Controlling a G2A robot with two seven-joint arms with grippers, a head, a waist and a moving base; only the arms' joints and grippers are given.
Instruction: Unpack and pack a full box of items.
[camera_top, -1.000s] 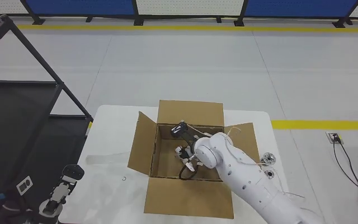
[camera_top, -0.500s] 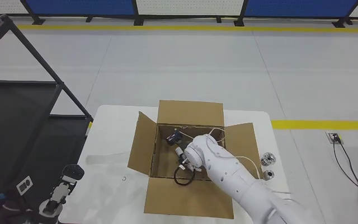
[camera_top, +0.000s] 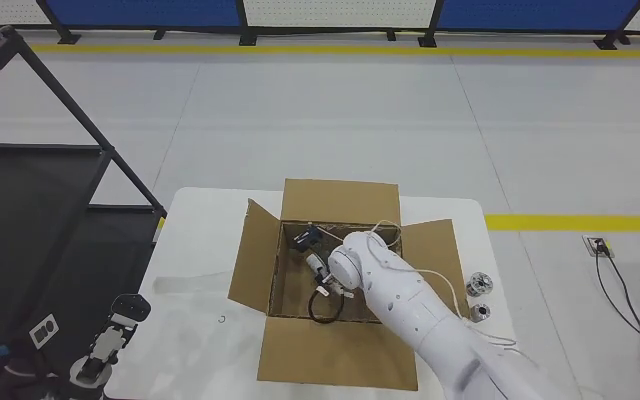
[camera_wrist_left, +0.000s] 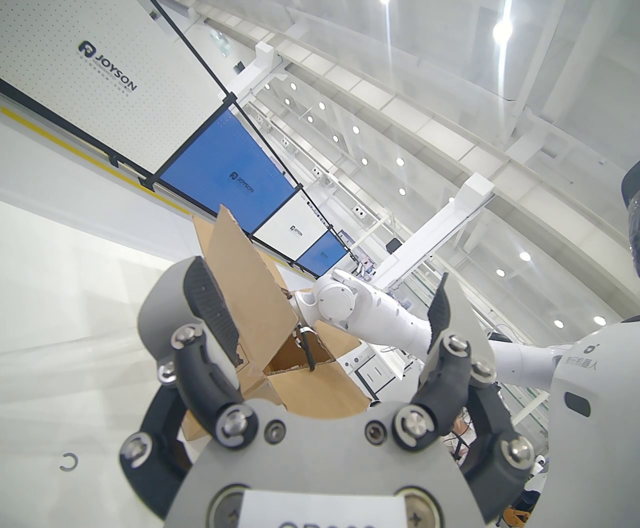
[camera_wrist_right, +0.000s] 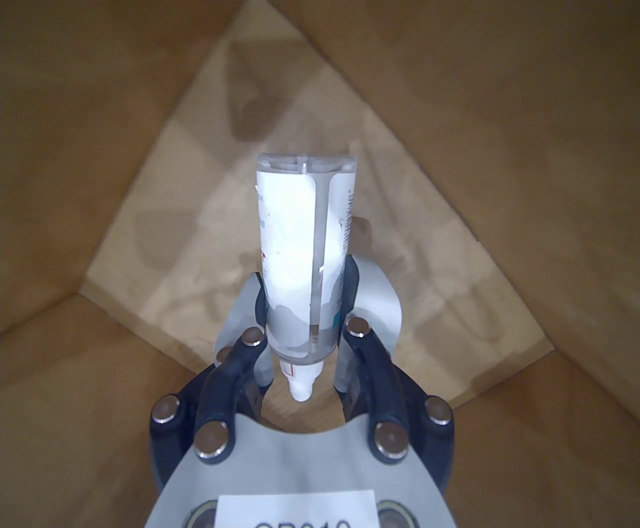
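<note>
An open cardboard box (camera_top: 338, 352) stands on the white table (camera_top: 195, 250), all its flaps folded out. My right arm reaches down into it near the middle. My right gripper (camera_wrist_right: 305, 280) is shut on a white twin-barrel tube (camera_wrist_right: 300, 225), nozzle toward the wrist, held just above the bare box floor (camera_wrist_right: 410, 280). My left gripper (camera_wrist_left: 320, 300) is open with nothing between its fingers. It sits off the table's near left corner (camera_top: 118, 320) and points up at a slant.
Two small round metal parts (camera_top: 479, 284) (camera_top: 481, 312) lie on the table right of the box. A small open ring (camera_top: 221, 319) lies on the table left of the box. A black frame (camera_top: 60, 200) stands left of the table.
My right arm has come down inside the box, and its gripper has closed on the tube. The left arm has not moved.
</note>
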